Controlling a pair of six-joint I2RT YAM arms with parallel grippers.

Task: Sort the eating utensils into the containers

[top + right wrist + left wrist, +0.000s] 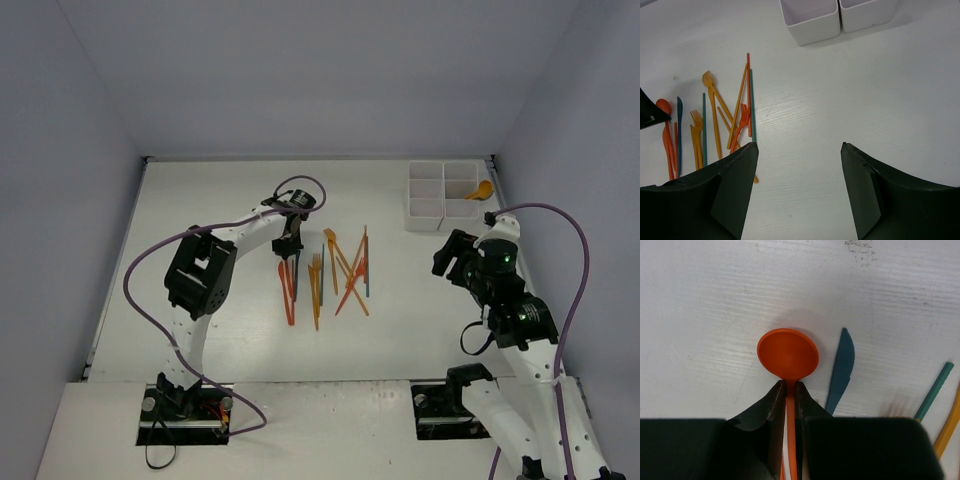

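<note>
Smooth round orange spoon (788,354) in L claw (788,386)

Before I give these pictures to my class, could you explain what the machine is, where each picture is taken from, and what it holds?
Two robot arms stand at the near edge of a white table. One picture looks down from above and behind them; the other two come from a camera on each wrist, showing that hand's own fingers. Orange and blue plastic cutlery lies mid-table; a white tray of small compartments sits far right, one orange piece inside. The left hand is closed on the neck of an orange spoon, beside a blue knife. The right hand is open and empty.
</note>
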